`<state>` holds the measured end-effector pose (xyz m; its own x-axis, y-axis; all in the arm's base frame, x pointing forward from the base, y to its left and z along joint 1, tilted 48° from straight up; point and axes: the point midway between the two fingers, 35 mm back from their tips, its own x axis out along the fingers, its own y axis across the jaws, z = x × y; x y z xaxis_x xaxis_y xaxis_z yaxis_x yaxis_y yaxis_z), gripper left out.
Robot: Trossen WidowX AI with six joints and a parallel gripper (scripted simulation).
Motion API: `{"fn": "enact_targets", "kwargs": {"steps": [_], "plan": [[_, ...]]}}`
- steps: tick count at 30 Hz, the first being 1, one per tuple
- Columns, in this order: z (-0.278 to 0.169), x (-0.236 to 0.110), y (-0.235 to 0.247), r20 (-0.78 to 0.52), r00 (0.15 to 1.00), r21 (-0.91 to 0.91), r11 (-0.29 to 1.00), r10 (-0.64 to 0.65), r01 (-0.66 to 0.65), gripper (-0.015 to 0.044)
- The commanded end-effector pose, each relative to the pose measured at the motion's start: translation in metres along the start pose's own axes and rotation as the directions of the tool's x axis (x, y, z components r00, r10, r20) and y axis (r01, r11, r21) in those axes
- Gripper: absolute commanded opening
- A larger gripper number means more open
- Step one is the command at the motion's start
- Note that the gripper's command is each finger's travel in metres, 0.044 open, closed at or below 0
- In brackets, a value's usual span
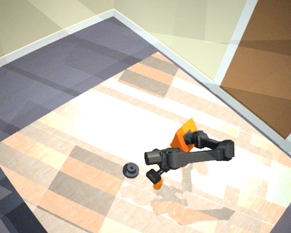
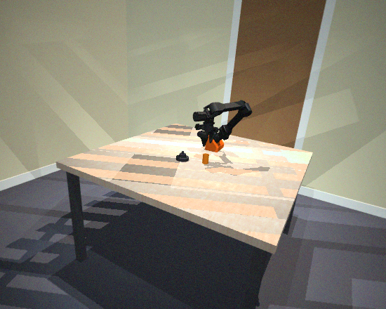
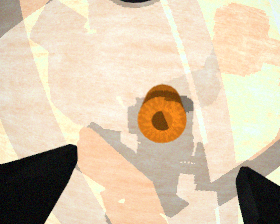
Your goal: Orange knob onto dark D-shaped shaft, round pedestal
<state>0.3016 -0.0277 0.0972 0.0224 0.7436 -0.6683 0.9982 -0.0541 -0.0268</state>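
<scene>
The orange knob [image 1: 157, 185] [image 2: 205, 159] [image 3: 161, 116] stands upright on the table [image 1: 83, 119] [image 2: 233, 204], with the dark hole in its top facing up in the wrist view. My gripper [image 1: 156, 176] [image 2: 205, 140] [image 3: 159, 167] is open wide and empty, hanging a little above the knob, apart from it. The dark round pedestal [image 1: 130, 170] [image 2: 182, 157] with its short shaft stands to the left of the knob. In the wrist view it is cut off by the top edge.
The arm's orange base block [image 1: 182, 135] [image 2: 215, 145] stands behind the knob. The table edges are far from both objects. A brown door and pale walls stand beyond the table.
</scene>
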Motion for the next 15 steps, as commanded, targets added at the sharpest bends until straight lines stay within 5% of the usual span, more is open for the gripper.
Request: {"fn": "enact_targets", "kwargs": {"steps": [1,8,12,15], "plan": [[0.0009,0.0,0.0004,0.007,1.0,-0.458,0.889,-0.001,0.004,0.044],[0.001,0.0003,0.0007,0.007,1.0,-0.921,0.389,-0.001,0.006,0.044],[0.0011,0.0005,0.0009,0.007,1.0,-0.999,0.039,-0.001,0.007,0.044],[0.0011,0.0006,0.0009,0.007,1.0,-0.999,-0.046,-0.001,0.007,0.044]]}}
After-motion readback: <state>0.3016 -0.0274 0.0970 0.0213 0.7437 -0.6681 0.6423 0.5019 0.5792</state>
